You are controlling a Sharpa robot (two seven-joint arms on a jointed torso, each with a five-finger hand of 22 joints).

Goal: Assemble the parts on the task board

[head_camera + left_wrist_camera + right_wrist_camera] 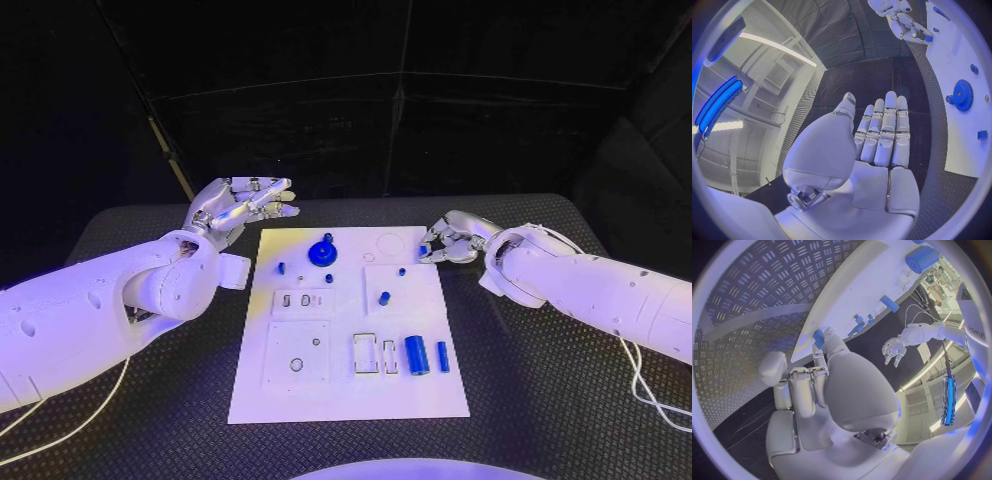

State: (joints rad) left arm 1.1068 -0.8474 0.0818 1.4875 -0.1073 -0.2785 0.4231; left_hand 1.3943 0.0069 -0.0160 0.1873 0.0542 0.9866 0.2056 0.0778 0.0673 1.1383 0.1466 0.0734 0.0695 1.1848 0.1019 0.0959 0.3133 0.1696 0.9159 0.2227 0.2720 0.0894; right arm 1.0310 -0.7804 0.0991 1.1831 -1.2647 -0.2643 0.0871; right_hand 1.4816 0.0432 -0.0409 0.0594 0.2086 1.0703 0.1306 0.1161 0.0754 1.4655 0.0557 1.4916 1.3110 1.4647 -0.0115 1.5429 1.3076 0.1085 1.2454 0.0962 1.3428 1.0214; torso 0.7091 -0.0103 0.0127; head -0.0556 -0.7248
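lying lengthwise across the table centre, the task board (351, 400) has open table past both long edges; left hand (238, 208) hovers off its far left corner, fingers spread, holding nothing; right hand (450, 243) at the far right edge pinches a small blue part (424, 251); two blue cylinders (415, 355) lie parallel to the board's long axis far from the gear (323, 250)

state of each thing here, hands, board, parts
left hand: open, fingers spread, raised beside the board's far left corner
right hand: pinches a small blue part at the board's far right edge
task board: flat on the table
blue gear: on the board, far end
two blue cylinders: lying loose near the board's right edge
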